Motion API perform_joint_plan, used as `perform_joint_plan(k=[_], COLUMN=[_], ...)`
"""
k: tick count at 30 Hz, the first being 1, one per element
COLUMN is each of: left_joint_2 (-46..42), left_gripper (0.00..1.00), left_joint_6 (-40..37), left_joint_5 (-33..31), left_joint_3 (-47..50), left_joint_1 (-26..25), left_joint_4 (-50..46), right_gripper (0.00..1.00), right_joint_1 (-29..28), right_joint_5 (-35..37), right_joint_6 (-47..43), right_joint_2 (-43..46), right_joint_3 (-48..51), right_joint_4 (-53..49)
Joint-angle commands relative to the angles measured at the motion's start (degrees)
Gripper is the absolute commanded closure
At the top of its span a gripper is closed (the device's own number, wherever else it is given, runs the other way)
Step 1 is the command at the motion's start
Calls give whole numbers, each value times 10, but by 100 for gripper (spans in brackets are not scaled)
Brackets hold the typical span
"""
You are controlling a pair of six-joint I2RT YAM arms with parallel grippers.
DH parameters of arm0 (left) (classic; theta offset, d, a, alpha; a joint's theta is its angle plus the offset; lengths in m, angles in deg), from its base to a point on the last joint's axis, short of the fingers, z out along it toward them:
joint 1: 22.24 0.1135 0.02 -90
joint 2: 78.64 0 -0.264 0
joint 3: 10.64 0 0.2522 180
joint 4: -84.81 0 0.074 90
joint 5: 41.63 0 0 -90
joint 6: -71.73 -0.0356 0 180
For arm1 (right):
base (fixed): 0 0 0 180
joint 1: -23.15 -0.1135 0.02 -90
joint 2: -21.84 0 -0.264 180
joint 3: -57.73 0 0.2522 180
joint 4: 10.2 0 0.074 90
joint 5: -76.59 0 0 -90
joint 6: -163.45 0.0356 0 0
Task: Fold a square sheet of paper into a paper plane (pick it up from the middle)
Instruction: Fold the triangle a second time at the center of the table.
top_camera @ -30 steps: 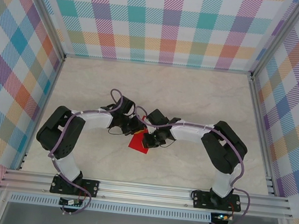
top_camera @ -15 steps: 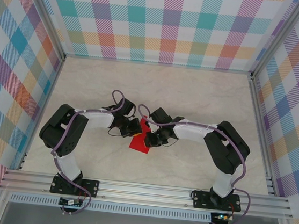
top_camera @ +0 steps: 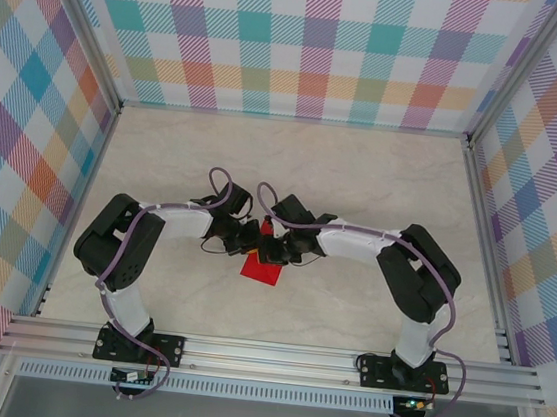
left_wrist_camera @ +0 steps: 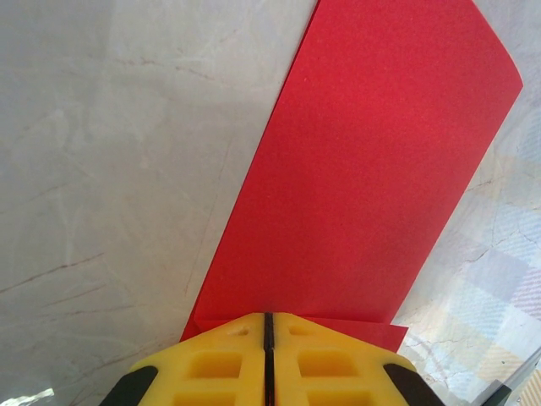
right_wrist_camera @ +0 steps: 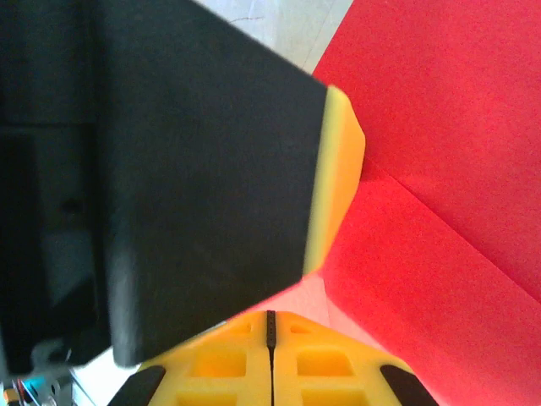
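The table is a pale, cream surface veined like marble, and the left wrist view shows faint brown streaks in it. Walls of bright checked cloth in teal, orange, pink and purple enclose it on three sides, and a rail of bare aluminium runs along the near edge where both arm bases are bolted. The two arms reach inward and meet at the middle of the table. There the square sheet of paper shows as a small red patch just on the near side of the two wrists. Close up, the paper is bright, matt red and no longer a flat square. It appears as a long, narrow band with straight sides, and a second layer peeks out along its near edge. From the right wrist, the paper carries a sharp straight crease across its face. The left gripper has its yellow tips pressed together on the near edge of the paper, which runs out and away from them. One of its fingers, black with a yellow pad, looms close in the right wrist view. The right gripper is also closed tight, with the red edge reaching its tips, but I cannot tell whether it pinches the paper.
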Motion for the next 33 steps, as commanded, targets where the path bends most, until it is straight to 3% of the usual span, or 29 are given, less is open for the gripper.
perform_joint_plan(k=[1, 11, 33], left_joint_2=[22, 24, 34], left_gripper=[91, 91, 91], left_joint_6=[-6, -3, 1], left_joint_5=[-1, -15, -38], left_joint_3=[-1, -2, -4], left_joint_1=[5, 6, 6], left_joint_4=[-5, -14, -34], right_gripper=[95, 96, 96], right_joint_1=[-7, -7, -14], right_joint_5=[14, 36, -22], right_joint_6=[18, 16, -29], right_joint_2=[-23, -22, 56], right_joint_3=[-17, 10, 115], right_joint_4=[-9, -33, -75])
